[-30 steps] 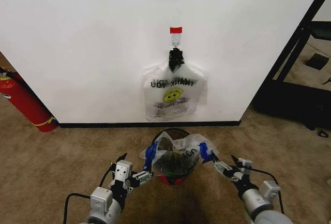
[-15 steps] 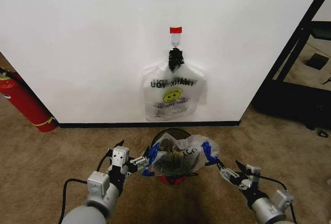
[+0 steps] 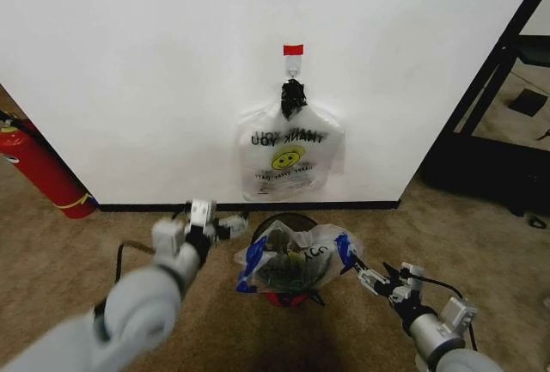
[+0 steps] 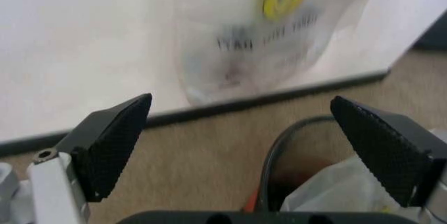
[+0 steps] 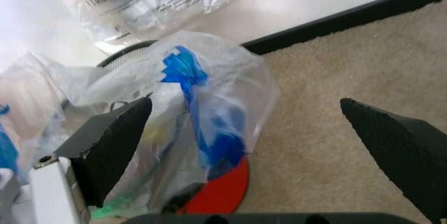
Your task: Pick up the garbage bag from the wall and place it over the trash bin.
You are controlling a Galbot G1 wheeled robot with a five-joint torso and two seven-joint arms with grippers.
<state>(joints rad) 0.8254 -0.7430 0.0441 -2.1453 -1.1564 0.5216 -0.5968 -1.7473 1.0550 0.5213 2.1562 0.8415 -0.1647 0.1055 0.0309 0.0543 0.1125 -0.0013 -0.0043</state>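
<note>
The garbage bag [image 3: 296,256], see-through with blue patches, lies draped over the round black trash bin [image 3: 288,218], whose red base [image 3: 279,299] shows underneath. My left gripper [image 3: 234,224] hangs just left of the bin's rim; in the left wrist view its fingers [image 4: 112,140] stand wide open with nothing between them. My right gripper [image 3: 365,276] sits close to the bag's right side, open and holding nothing. The right wrist view shows the bag's blue patch [image 5: 202,114] just ahead of the right gripper [image 5: 246,102]. The white wall [image 3: 129,88] rises behind.
A second bag with a yellow smiley [image 3: 290,161] hangs from the hook under the red tape strip [image 3: 293,50]. A red fire extinguisher [image 3: 43,170] leans at the left. Black furniture [image 3: 507,131] stands at the right. Brown carpet surrounds the bin.
My left gripper has moved away from the bag's left edge toward the wall, left of the bin. The right gripper has stayed by the bag's right side.
</note>
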